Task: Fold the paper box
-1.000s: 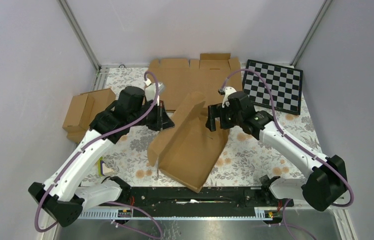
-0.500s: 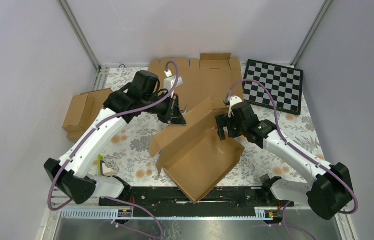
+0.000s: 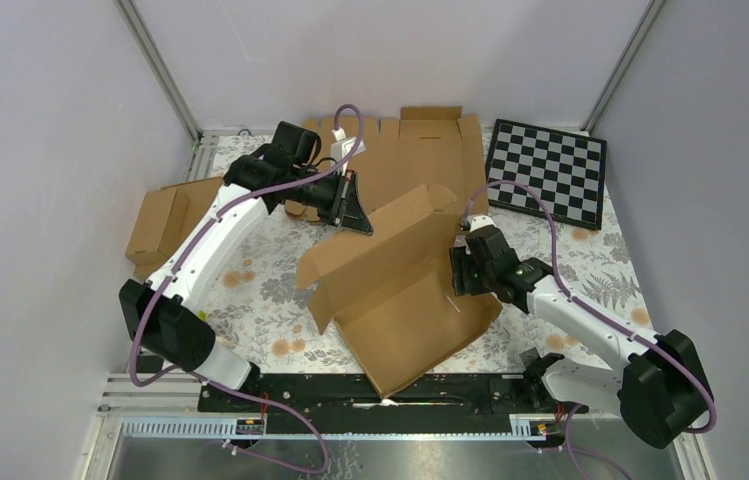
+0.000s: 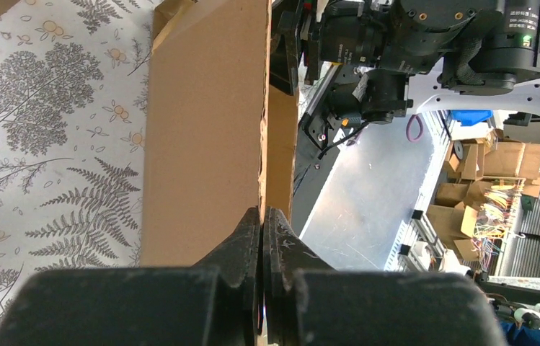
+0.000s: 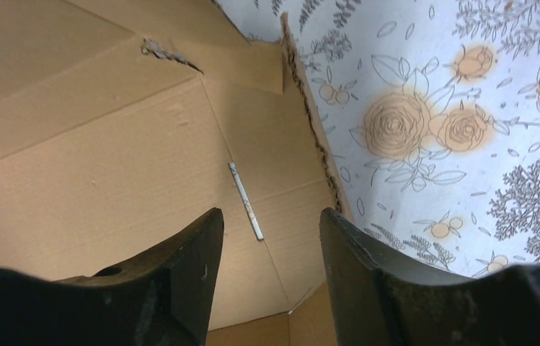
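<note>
My left pincer (image 4: 262,215) is pressed together, its two fingers meeting at the bottom centre of the left wrist view. Their tips touch the edge of a raised cardboard panel that runs straight up the frame from them. I cannot tell whether any cardboard is actually nipped between them.

That panel belongs to the paper box (image 3: 405,300), which lies open in the middle of the overhead view on the flowered table cover (image 3: 250,290). Its floor rests flat, with one corner pointing to the bottom of the frame. The long panel on its upper-left side stands tilted up.

My right pincer (image 5: 269,216) stands apart with nothing between its fingers. In the right wrist view it hangs over the box floor, close to the edge where cardboard gives way to the flowered cover on the right of the frame. A thin pale strip (image 5: 245,200) shows on the cardboard just above the gap.

Seen from overhead, a flat cardboard blank (image 3: 400,150) lies at the top centre behind the box. A checkerboard (image 3: 548,170) sits at the upper right, and two joined small brown boxes (image 3: 165,225) sit at the left edge.
</note>
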